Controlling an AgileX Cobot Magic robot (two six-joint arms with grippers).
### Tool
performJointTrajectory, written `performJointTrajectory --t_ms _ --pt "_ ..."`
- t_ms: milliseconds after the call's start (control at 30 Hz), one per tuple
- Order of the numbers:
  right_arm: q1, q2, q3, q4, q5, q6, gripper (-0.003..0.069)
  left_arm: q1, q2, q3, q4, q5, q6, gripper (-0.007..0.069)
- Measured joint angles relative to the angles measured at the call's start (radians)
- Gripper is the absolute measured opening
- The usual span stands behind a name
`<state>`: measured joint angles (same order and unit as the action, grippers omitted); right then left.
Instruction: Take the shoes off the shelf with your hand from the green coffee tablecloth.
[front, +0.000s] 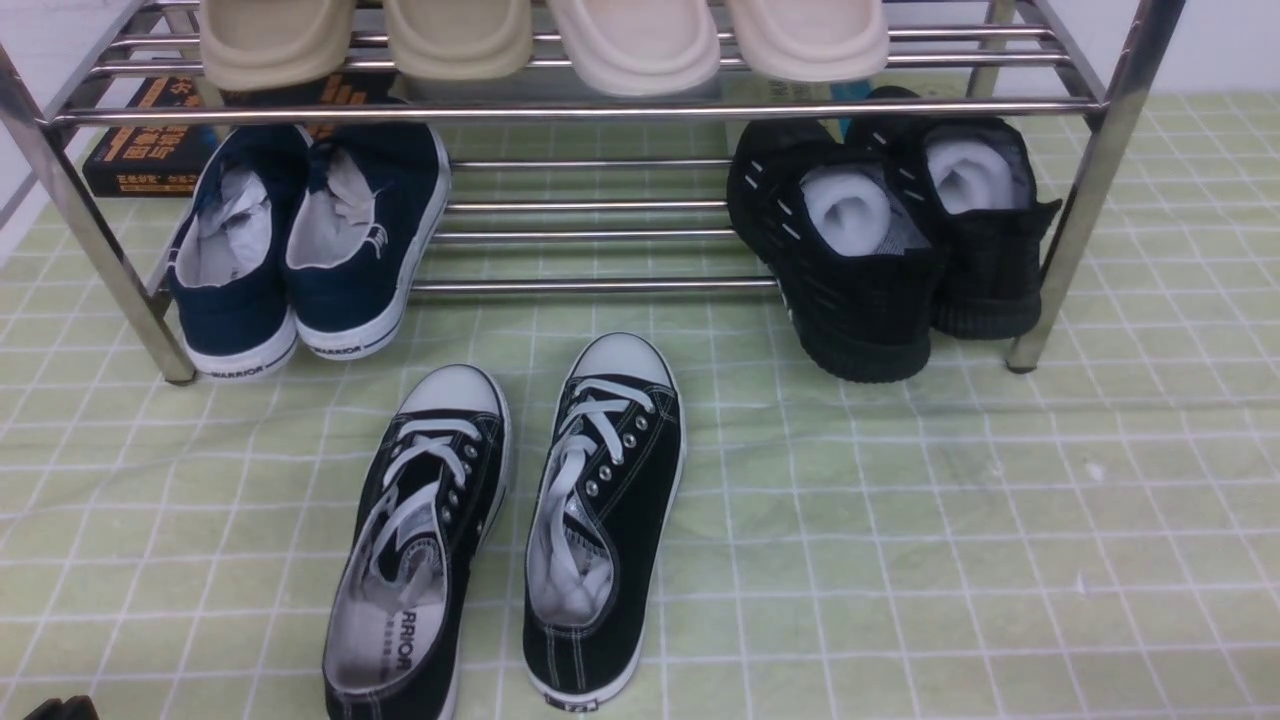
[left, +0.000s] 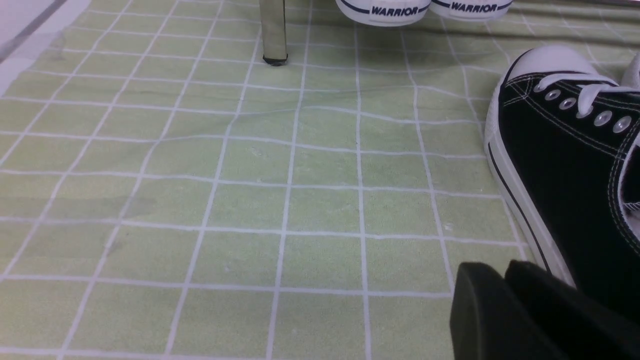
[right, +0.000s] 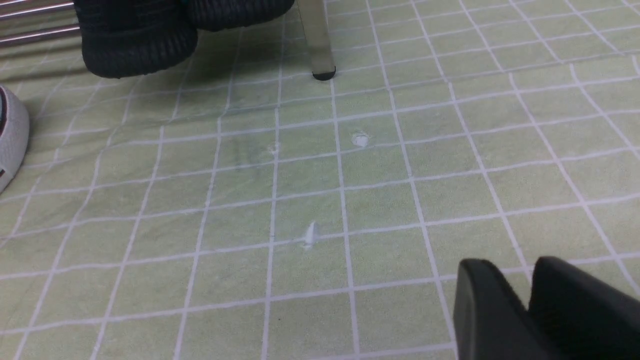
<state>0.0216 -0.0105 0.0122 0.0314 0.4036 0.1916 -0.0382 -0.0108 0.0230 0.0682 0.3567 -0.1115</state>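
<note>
Black canvas shoes (front: 510, 530) on green tablecloth (front: 900, 520), before shelf (front: 590, 110).

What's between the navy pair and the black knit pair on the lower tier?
Nothing: front view shows only bare bars of the shelf between the navy pair and the black knit pair.

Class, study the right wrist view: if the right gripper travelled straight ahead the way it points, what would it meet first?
Probably the shelf leg: bare green coffee tablecloth lies ahead of the right gripper until that chrome upright, though depth is hard to judge.
</note>
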Motion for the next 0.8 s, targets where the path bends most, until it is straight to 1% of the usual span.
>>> performJointTrajectory --t_ms 800 --pt "0.0 0.0 0.0 0.0 0.0 0.0 0.0192 0.0 0.0 -0.001 0.0 0.003 -0.001 0.011"
